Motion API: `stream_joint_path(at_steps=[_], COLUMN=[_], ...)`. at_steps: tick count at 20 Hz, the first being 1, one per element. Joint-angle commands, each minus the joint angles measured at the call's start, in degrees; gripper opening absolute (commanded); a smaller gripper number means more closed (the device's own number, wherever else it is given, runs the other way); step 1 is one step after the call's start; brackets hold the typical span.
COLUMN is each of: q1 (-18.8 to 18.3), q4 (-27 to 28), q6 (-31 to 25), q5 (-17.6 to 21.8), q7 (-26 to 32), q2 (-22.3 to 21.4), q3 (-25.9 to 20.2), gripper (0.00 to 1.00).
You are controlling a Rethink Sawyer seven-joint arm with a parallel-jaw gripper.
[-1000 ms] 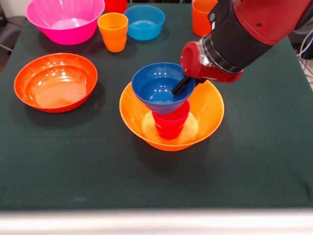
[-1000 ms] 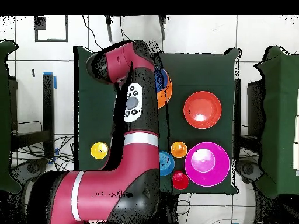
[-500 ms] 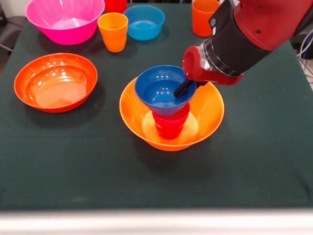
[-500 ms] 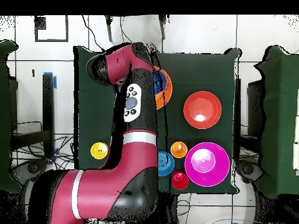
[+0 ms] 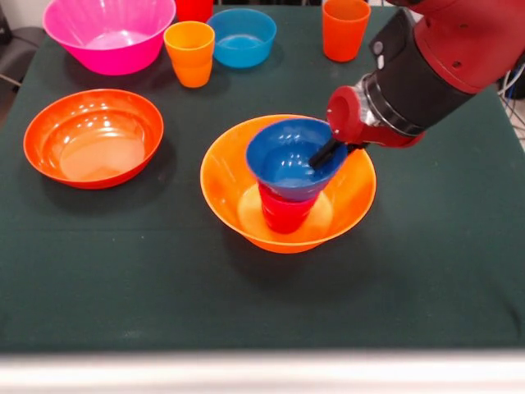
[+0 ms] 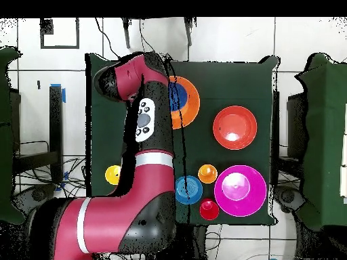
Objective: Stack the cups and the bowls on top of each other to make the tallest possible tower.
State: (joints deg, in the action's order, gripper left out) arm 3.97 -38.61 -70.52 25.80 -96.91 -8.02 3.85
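The wide yellow-orange bowl (image 5: 225,168) stands mid-table with a red cup (image 5: 284,212) upright inside it. A small dark blue bowl (image 5: 285,160) rests tilted on that cup, forming the tower. My gripper (image 5: 326,150) is at the blue bowl's right rim, one black finger reaching inside; it is shut on the rim. In the overhead view my arm covers the gripper, and only part of the dark blue bowl (image 6: 175,97) and the yellow-orange bowl (image 6: 192,101) show.
An orange-red bowl (image 5: 93,138) lies at the left. Along the far edge stand a pink bowl (image 5: 109,33), an orange-yellow cup (image 5: 189,53), a red cup (image 5: 194,8), a light blue bowl (image 5: 241,37) and an orange cup (image 5: 344,29). A yellow cup (image 6: 113,175) sits apart.
In the front view my gripper has carried the dark blue bowl to the right and slightly down, so it now sits more squarely over the red cup.
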Motion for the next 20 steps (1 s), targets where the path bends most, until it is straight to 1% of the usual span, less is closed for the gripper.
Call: stream_joint_path(at_steps=[1, 10, 13, 15, 18, 20], q1=[0.83, 0.99, 0.91, 0.88, 0.83, 0.78], q4=[0.8, 1.09, 1.41, 2.01, 0.74, 1.03], q6=[-2.92, -2.3, -2.46, -3.43, -2.83, -3.09], q5=[-1.26, -1.1, -0.91, -0.57, -0.62, -0.61], q7=[-0.38, 0.06, 0.76, 2.36, 2.16, 2.41], q2=[0.1, 0.31, 0.41, 0.64, -0.07, 0.0], q3=[-3.68, -3.07, -3.07, -3.07, -2.78, -2.82], gripper=[1.0, 1.0, 1.0, 1.0, 1.0, 1.0])
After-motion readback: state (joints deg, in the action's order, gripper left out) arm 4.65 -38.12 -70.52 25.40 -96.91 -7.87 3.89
